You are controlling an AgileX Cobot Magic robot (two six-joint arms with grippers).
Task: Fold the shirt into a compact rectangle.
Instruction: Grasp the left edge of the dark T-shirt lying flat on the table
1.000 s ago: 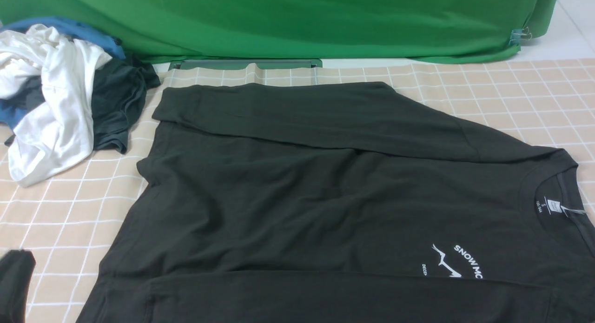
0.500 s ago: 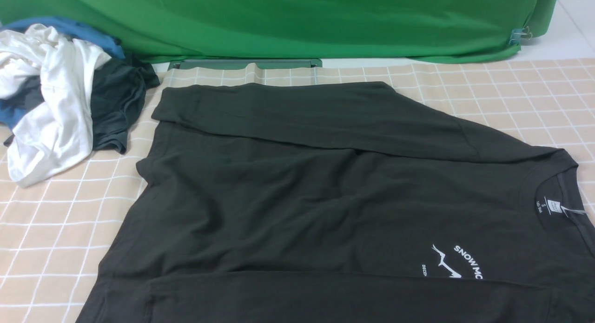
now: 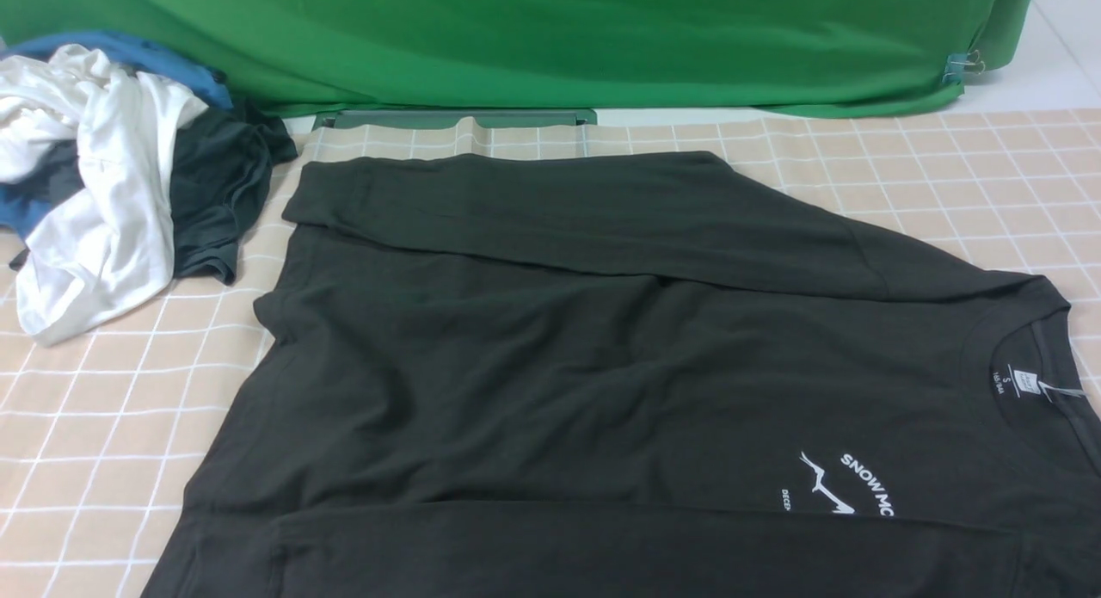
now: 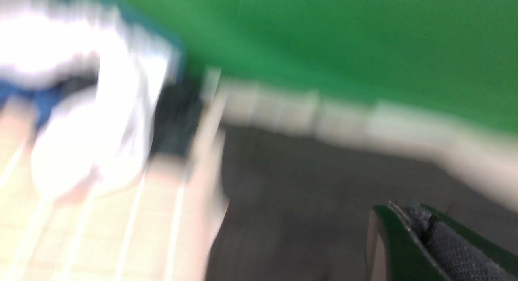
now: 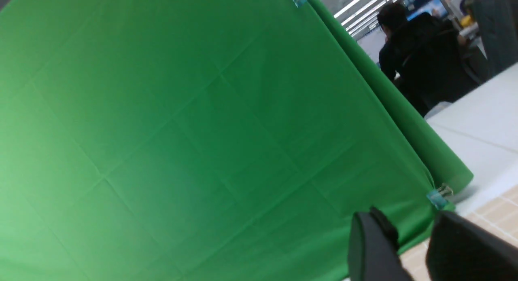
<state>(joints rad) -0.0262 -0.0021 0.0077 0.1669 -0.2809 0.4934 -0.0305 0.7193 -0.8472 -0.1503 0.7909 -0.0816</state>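
Your right claw (image 5: 408,222) sits up off the work. Its two dark fingers are spread, with only the green backdrop (image 5: 202,131) and some checked cover between them, and they pinch nothing. Your left claw (image 4: 421,232) shows just one padded finger in a smeared wrist picture, but it is pressed together. Neither claw appears in the front view.

The black shirt (image 3: 602,366) lies flat on the bench (image 3: 103,426), reaching from the middle to the near and right edges. Its collar and neck label (image 3: 1024,380) are towards the right edge and its hem towards the left. One sleeve lies across the far side of the body, the other along the near edge.

Judge it to be light, limp cotton with no stiffness. It will likely sag, drag on the checked cover and let loose layers slide apart. Take it at the two hem corners, pinching sleeve and body together, and carry both level. Keep clear of the clothes pile (image 3: 112,194) at the far-left corner.
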